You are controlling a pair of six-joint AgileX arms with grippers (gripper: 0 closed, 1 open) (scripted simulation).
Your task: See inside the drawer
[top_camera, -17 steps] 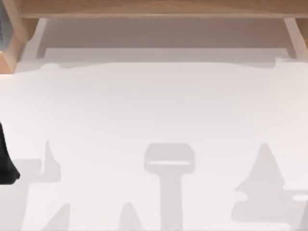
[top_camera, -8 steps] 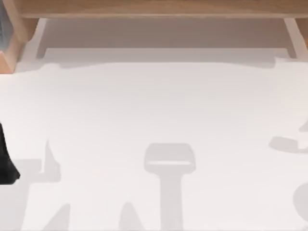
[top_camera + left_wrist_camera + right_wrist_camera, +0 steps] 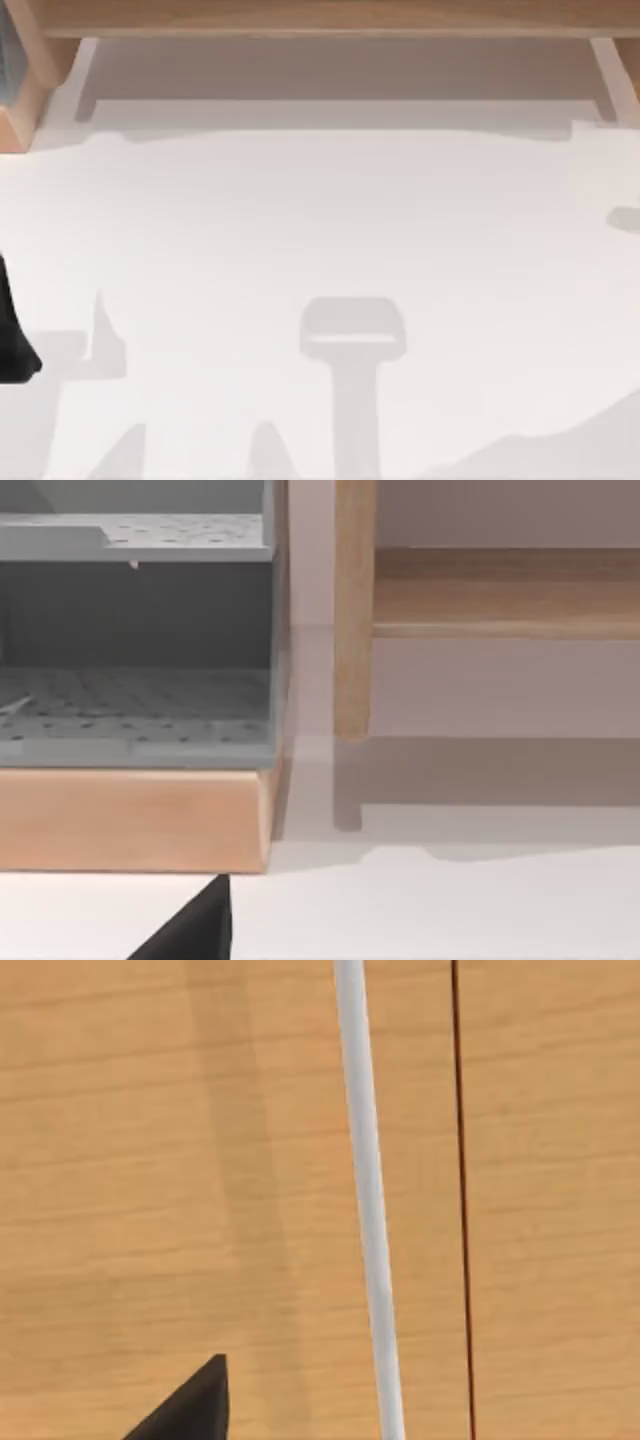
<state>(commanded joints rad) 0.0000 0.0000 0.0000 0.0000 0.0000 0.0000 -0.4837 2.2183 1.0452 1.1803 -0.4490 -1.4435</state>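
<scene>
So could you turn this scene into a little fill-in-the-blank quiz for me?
1. The white bar handle in the right wrist view runs across a panel made of ____.
2. The shelf unit with speckled boards in the left wrist view is coloured ____.
3. In the top view the table surface is ____ in colour.

Missing words: wood; grey; white

A grey perforated shelf unit (image 3: pixel 135 695) on a wooden base (image 3: pixel 130 820) sits at one side — beside it a wooden post (image 3: pixel 352 610) rises from the white desk (image 3: pixel 450 910).
</scene>
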